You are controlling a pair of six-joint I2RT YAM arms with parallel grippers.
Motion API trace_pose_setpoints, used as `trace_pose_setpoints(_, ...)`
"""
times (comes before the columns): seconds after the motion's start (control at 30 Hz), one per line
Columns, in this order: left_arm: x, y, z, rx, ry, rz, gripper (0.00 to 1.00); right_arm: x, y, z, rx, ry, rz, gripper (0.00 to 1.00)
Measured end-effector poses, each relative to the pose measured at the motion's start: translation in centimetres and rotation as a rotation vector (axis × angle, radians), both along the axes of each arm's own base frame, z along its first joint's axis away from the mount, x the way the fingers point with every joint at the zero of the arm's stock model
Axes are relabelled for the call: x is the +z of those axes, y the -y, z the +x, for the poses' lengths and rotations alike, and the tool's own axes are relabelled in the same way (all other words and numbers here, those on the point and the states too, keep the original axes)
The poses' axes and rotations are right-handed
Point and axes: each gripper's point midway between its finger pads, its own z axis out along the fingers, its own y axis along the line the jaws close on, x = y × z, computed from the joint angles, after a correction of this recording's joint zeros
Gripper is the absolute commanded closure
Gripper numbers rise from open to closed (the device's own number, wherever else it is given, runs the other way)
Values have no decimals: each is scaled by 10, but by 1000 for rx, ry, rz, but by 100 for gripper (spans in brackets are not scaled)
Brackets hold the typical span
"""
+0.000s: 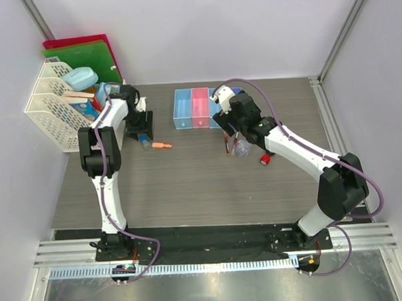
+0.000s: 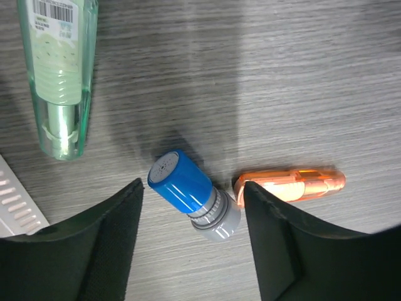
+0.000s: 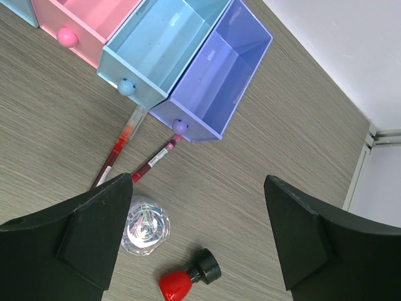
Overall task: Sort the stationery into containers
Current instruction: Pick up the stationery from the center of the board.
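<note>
My left gripper [image 2: 191, 210] is open, low over the table, with a blue-and-grey stamp [image 2: 188, 193] lying tilted between its jaws and touching neither. An orange marker [image 2: 294, 184] lies just past the right jaw, and a green clear tube [image 2: 59, 75] lies to the far left. My right gripper [image 3: 197, 188] hangs open above the table with nothing between its fingers. Below it are two red pens [image 3: 116, 157], a clear lump of clips [image 3: 145, 227] and a red-and-black stamp [image 3: 178, 285]. The containers [image 1: 191, 107] stand in a row behind them; the light blue bin [image 3: 169, 37] and the purple bin [image 3: 219, 81] are empty.
A white lattice rack [image 1: 49, 110] with boxes stands at the back left, close behind my left arm. Red and green folders [image 1: 83, 52] lean on the wall there. Walls close in the table at the back and on both sides.
</note>
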Motion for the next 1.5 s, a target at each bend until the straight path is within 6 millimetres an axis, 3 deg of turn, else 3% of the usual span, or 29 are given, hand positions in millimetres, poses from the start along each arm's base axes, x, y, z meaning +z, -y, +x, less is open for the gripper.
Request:
trace_pose_setpoints(0.3,-13,6,-10,-27,-55,18,43,-1,-1,0,3,-1,1,9)
trace_pose_setpoints(0.67,-14,15,-18,-63,-77,57,78,-2,-2,-1,11,-3,7,9)
trace_pose_setpoints(0.83,-14,12,-17,-82,-72,88,100,-3,-3,0,13,-1,10,9)
trace_pose_setpoints(1.33,-10,0,-29,-140,159,169,100,-8,-3,-2,16,-9,9,9)
trace_pose_setpoints(1.5,-4,-8,-18,-91,319,232,100,-8,-3,-2,15,-8,10,9)
